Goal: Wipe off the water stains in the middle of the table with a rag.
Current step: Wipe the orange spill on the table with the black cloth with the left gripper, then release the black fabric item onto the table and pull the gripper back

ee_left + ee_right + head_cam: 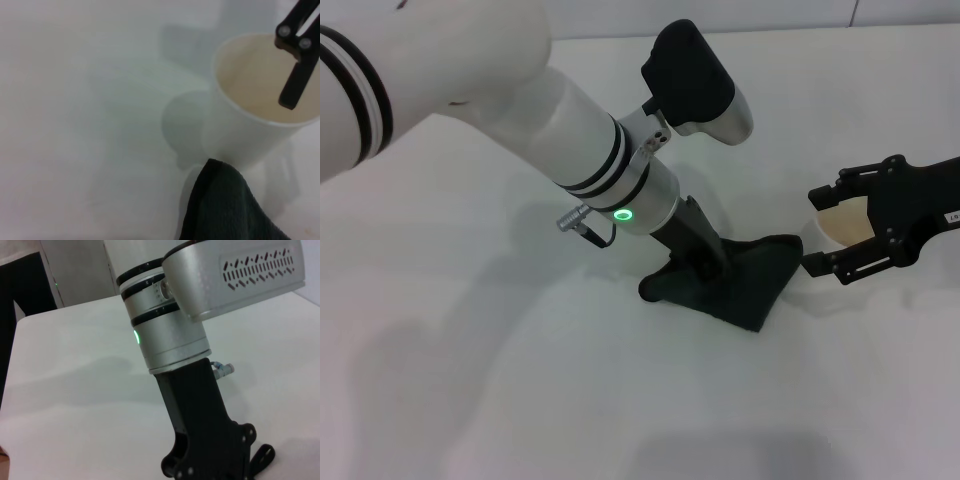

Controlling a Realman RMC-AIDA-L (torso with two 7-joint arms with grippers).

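The rag (740, 280), dark green-black and bunched into a rough triangle, lies on the white table (570, 400) near the middle, and I have the left gripper (705, 268) pressed down into it from above. Its black fingers are buried in the cloth folds, so I cannot tell whether they are clamped on it or merely pushing it flat. I judge the arm is angled steeply like this so the cloth stays pinned to the surface while it is dragged across. I see no water stains anywhere: if any liquid is left, it would be under the cloth, hidden from me.

Just beyond the rag's far corner stands a white paper cup (250, 120), very close to the cloth in the left wrist view. The right gripper (850, 235) reaches in from the right with its jaws spread wide around the cup, one finger (295, 85) dipping over the rim; I take it to be steadying the cup so a wiping stroke does not knock it over
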